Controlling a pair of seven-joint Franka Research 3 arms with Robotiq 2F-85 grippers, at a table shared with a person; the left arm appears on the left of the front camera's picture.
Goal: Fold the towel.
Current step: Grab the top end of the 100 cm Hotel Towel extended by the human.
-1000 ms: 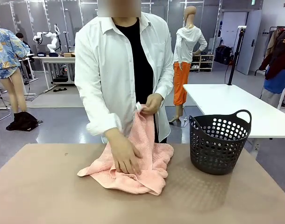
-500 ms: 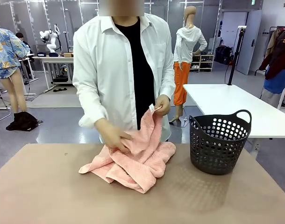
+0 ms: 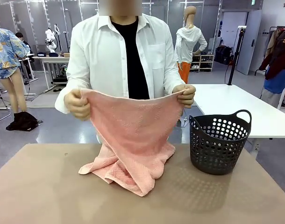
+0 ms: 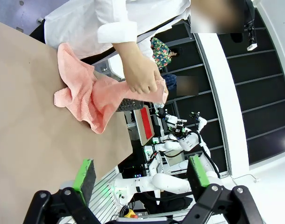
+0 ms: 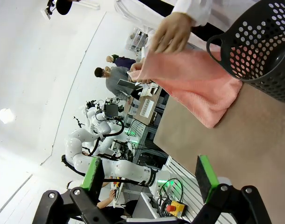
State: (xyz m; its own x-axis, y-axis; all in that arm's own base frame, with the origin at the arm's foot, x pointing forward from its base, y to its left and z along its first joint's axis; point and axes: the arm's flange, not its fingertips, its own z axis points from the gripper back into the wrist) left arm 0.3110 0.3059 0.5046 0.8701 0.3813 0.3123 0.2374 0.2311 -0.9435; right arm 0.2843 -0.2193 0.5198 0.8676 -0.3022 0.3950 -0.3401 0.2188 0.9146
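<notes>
Front view: the person at the far side holds the salmon-pink terry towel (image 3: 133, 126) up by its top edge, one hand (image 3: 78, 103) at one upper corner and the other hand (image 3: 184, 94) at the corner nearer the dark perforated plastic basket (image 3: 219, 144). The towel's lower part lies bunched on the brown desk (image 3: 39, 186), just beside the basket. I can't tell whether the two touch.

Left wrist view: my left jaws stand wide apart, green pads (image 4: 84, 173) empty, well back from the towel.

Right wrist view: right jaws likewise apart, pads (image 5: 205, 171) gripping nothing — towel and basket lie ahead on the desk.
</notes>
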